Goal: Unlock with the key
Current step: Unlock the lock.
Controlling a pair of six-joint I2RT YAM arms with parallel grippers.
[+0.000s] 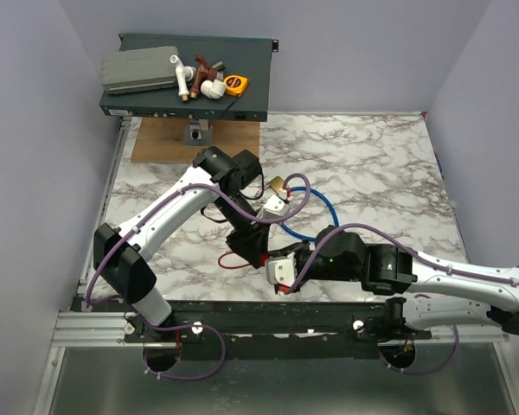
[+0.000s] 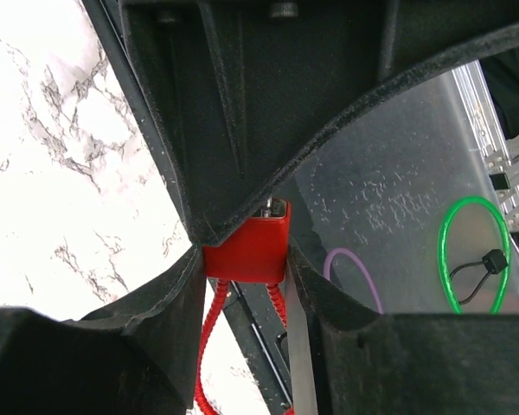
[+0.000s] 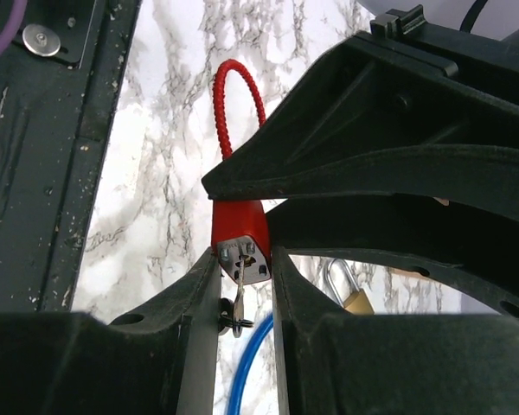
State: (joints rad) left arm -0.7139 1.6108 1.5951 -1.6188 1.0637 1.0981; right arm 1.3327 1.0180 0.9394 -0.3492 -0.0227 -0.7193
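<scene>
At the centre of the worktop [image 1: 372, 164] little can be made out from above: both hands are crowded together there, and the key is too small to be picked out. The left hand [image 2: 242, 259] is seen opening around a red lock body [image 3: 240, 223], whose upper end is covered by its fingers. A red cord [image 3: 227, 95] is looped out over the marble.

In the right wrist view the key [image 3: 239, 290] is found hanging from that body's silver face, its dark head half lost in shadow. The right hand [image 3: 244, 264] is set around it, one finger close on each side, with gaps beside the blade. Whether anything is pinched cannot be told. A brass padlock [image 3: 353, 294] and a blue cable [image 3: 246, 372] are glimpsed beyond, partly covered by the fingers.
</scene>
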